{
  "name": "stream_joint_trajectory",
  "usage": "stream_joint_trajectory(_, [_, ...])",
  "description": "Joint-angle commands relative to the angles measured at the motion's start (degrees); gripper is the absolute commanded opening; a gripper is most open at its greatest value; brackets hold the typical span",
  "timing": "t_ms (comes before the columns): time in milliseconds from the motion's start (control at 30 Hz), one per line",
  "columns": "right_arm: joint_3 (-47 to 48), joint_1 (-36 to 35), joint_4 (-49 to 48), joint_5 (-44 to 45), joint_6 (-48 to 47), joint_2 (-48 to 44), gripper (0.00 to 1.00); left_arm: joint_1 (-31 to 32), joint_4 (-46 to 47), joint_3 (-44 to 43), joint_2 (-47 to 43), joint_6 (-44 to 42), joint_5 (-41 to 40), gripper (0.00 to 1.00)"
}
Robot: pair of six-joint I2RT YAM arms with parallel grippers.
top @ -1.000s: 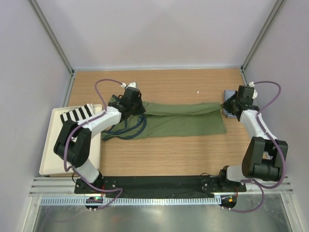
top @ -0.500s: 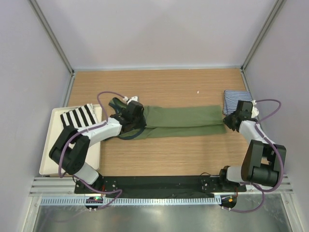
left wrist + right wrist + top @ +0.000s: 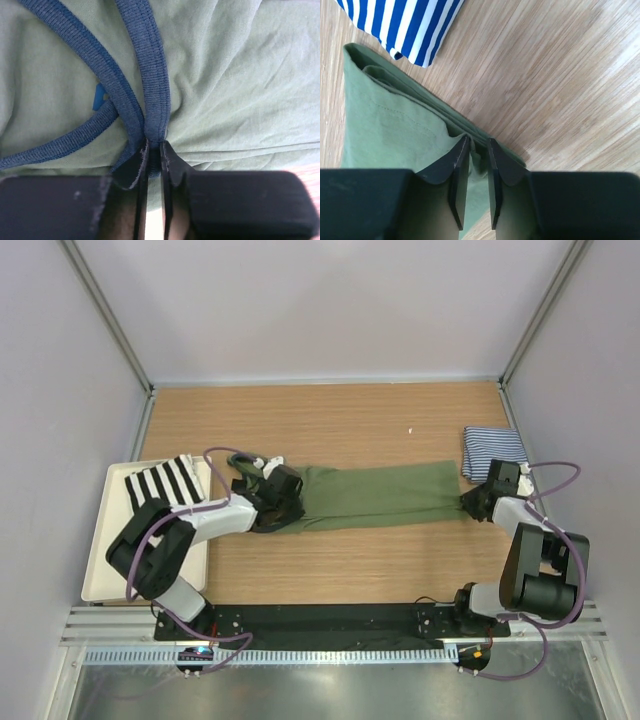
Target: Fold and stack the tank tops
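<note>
Where the green top (image 3: 375,496) lies stretched as a long folded band across the middle of the counter (image 3: 330,420), an arm grips each end. The left hand (image 3: 153,150) is pinched on the navy trim (image 3: 152,60) at the strap end. The right hand (image 3: 479,147) is pinched on the layered hem, low over the wood. The striped top (image 3: 492,450) lies folded just beside that hem. A tray (image 3: 100,575) at the left edge holds a black-and-white cloth (image 3: 160,478).
</note>
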State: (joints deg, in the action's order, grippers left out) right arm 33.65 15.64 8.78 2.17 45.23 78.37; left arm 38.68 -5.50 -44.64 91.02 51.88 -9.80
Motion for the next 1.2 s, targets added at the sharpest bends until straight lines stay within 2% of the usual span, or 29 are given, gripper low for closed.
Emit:
stream_joint_trajectory(0, [0.19,0.36,-0.96,2.29,-0.67,-2.6,0.27,0.7,-3.38,1.22,-2.77,-0.29,-3.2,0.14])
stream_joint_trajectory(100, [-0.34,0.45,1.32,7.03,-1.02,-8.39,0.49,0.79,-4.08,1.93,-4.36,-0.11,-3.9,0.27])
stream_joint_trajectory(133, [-0.25,0.36,2.03,8.1,-1.28,-9.71,0.54,0.79,-5.13,2.01,-6.1,-0.02,-5.3,0.39])
stream_joint_trajectory(200, [0.28,0.36,3.44,9.51,-2.51,-14.02,0.55,0.79,-7.15,2.1,-8.22,0.41,-7.94,0.49])
stream_joint_trajectory(233, [0.45,0.44,3.96,9.34,-2.78,-15.25,0.56,0.79,-8.64,2.1,-10.75,0.42,-10.65,0.59])
stream_joint_trajectory(333, [1.59,0.18,4.05,7.59,-4.45,-18.33,0.57,0.79,-12.24,1.4,-15.41,-0.28,-14.7,0.73])
stream_joint_trajectory(433, [3.26,-0.52,4.05,3.82,-6.82,-17.64,0.58,0.79,-16.28,-0.26,-18.5,-1.25,-17.17,0.81])
stream_joint_trajectory(533, [5.37,-1.57,3.27,-0.23,-8.75,-13.7,0.58,0.79,-19.01,-1.15,-22.11,-1.34,-17.1,0.82])
stream_joint_trajectory(667, [8.71,-5.17,4.49,-1.47,-8.67,-6.05,0.56,0.79,-20.08,3.49,-25.28,3.74,-10.95,0.77])
stream_joint_trajectory(733, [9.5,-8.16,5.46,1.06,-8.5,-3.57,0.52,0.79,-19.47,5.87,-25.98,6.12,-6.73,0.74])
stream_joint_trajectory(833, [11.17,-11.76,6.69,5.9,-7.27,-0.42,0.5,0.79,-18.33,9.74,-25.29,8.59,-6.01,0.72])
stream_joint_trajectory(1033, [11.17,-14.58,6.16,8.28,-5.51,4.33,0.45,-0.26,-16.31,8.44,-17.05,6.66,-4.01,0.69])
stream_joint_trajectory(1167, [11.79,-15.64,7.48,10.82,-5.68,6.53,0.42,-4.47,-13.32,5.19,-8.7,4.29,-1.54,0.67])
